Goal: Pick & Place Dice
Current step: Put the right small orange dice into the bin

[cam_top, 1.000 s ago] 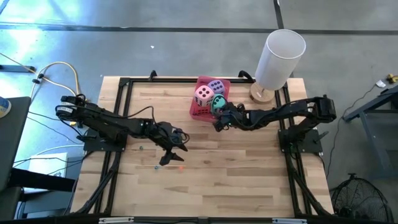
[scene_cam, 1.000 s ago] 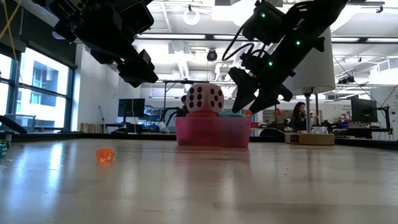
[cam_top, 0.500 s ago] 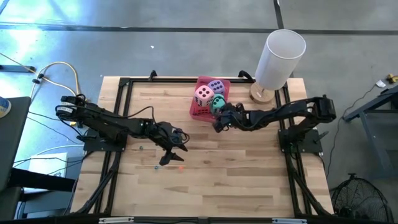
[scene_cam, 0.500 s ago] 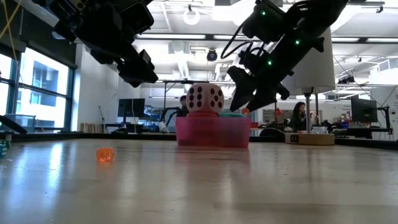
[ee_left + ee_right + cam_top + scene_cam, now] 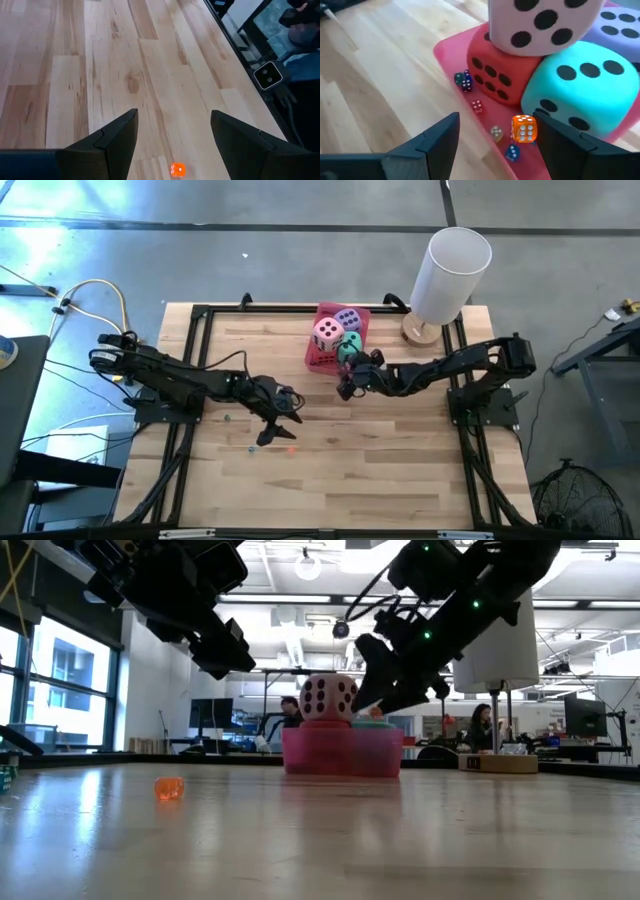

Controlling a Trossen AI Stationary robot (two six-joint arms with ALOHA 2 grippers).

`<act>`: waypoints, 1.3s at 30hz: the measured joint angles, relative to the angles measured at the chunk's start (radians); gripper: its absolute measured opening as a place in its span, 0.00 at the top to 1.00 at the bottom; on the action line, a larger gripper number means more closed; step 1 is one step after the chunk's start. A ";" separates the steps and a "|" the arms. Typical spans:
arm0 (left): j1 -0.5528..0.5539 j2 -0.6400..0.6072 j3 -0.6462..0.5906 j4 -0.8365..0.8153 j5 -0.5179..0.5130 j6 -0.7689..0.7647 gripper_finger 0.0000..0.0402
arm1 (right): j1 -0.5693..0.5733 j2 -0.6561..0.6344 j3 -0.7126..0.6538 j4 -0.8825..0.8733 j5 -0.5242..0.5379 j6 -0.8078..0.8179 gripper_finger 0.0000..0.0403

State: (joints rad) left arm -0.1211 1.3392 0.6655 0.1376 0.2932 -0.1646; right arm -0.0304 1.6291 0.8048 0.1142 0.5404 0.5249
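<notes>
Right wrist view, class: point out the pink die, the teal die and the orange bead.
pink die (image 5: 540,22), right wrist view, on its spotted front face.
teal die (image 5: 580,90), right wrist view, on its top face.
orange bead (image 5: 524,128), right wrist view, on its dotted face.

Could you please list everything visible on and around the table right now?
Large dice: four in the pink tray: pink die stacked on red die, teal die, purple die.
Small dice: several, mixed colours, in the tray beside the red die; orange one clearest.
Small orange die: one, loose on the table.
White cylinder: one, far right corner.
People: two, room behind.
Left end effector: open, above the loose die.
Right end effector: open, beside the tray.
</notes>
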 joint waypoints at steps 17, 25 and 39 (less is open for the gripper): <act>0.002 0.000 0.000 0.002 -0.003 0.000 0.40 | 0.018 0.003 -0.003 -0.012 -0.042 0.032 0.40; 0.003 0.000 0.000 0.002 -0.003 0.000 0.40 | 0.006 0.028 -0.001 -0.035 -0.037 0.055 0.40; 0.003 0.000 0.000 0.002 -0.002 0.000 0.40 | 0.011 0.041 -0.001 -0.010 -0.080 0.050 0.40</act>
State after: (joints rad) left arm -0.1184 1.3392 0.6655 0.1398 0.2909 -0.1642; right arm -0.0194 1.6697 0.8036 0.1041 0.4603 0.5746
